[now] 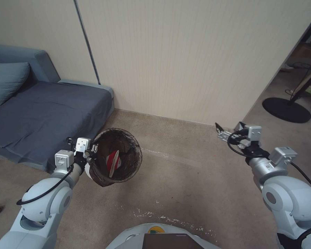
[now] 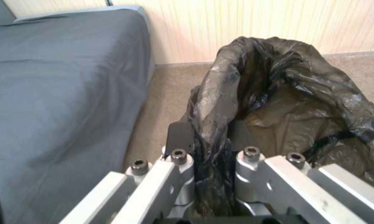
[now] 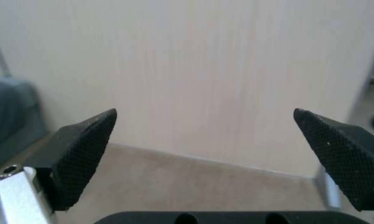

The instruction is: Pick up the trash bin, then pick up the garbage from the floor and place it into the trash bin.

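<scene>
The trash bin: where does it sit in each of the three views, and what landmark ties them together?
Head view: trash bin left of centre, its rim gripped by the left gripper, beside the sofa.
Left wrist view: the bin's dark liner right of centre, pinched between the fingers.
Right wrist view: open right gripper, facing the wall.
Shared landmark: the pale wall meeting the carpet.

The left arm is stretched forward and bent at the elbow, just beside the sofa [image 1: 48,114], near its front corner. The left gripper [image 1: 92,152] is closed on the rim of the trash bin [image 1: 116,156] and holds it off the floor, one finger [image 2: 180,137] outside the rim and the other inside the liner. The right arm is raised forward, well apart from the sofa. The right gripper [image 1: 228,130] is empty, its fingertips [image 3: 85,149] spread wide.
</scene>
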`<state>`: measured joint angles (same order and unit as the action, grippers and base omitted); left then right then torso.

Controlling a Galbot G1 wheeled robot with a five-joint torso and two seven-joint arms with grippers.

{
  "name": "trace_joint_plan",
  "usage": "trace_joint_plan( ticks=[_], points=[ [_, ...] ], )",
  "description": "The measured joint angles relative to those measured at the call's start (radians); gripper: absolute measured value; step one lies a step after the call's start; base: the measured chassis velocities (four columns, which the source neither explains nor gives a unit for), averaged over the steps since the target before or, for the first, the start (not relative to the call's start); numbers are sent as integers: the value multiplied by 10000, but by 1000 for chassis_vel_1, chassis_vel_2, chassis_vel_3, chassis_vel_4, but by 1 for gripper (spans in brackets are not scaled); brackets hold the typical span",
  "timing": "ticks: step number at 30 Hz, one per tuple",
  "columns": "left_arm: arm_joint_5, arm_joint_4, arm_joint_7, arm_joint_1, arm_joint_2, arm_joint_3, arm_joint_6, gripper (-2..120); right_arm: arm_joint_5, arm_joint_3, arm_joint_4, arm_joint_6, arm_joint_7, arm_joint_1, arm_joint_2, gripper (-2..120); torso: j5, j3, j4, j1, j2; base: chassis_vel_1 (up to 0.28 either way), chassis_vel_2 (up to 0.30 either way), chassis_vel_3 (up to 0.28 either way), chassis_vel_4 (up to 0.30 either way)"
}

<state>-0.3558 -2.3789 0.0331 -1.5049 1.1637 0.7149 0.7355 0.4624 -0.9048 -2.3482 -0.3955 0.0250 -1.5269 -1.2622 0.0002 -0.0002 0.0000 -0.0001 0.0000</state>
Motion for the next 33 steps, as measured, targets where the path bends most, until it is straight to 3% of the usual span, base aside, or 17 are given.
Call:
trace_joint_plan(
  ticks=[3, 4, 7, 12, 33],
  points=[
    [15, -16, 9, -83, 170, -39, 0, 7, -766, -141, 189, 1269, 63, -488, -729, 100, -3, 0, 3, 0, 0, 0, 0, 0, 0],
    [15, -16, 9, -83, 170, -39, 0, 7, -766, -141, 189, 1269, 63, -488, -729, 100, -3, 0, 3, 0, 0, 0, 0, 0, 0],
    [76, -10, 15, -130, 350, -109, 0, 7, -2329, -176, 515, 2589, 150, -920, -1307, 100, -3, 1, 1, 0, 0, 0, 0, 0, 0],
    [136, 8, 17, -155, 405, -78, -65, 7, -2643, -74, 678, 3246, -15, -1224, -1728, 100, -4, 1, -2, 0, 0, 0, 0, 0, 0],
    [167, -90, 52, -214, 593, 91, -178, 7, -2872, 117, 910, 3268, -157, -825, -1645, 100, -2, 2, -1, 0, 0, 0, 0, 0, 0]
  ],
)
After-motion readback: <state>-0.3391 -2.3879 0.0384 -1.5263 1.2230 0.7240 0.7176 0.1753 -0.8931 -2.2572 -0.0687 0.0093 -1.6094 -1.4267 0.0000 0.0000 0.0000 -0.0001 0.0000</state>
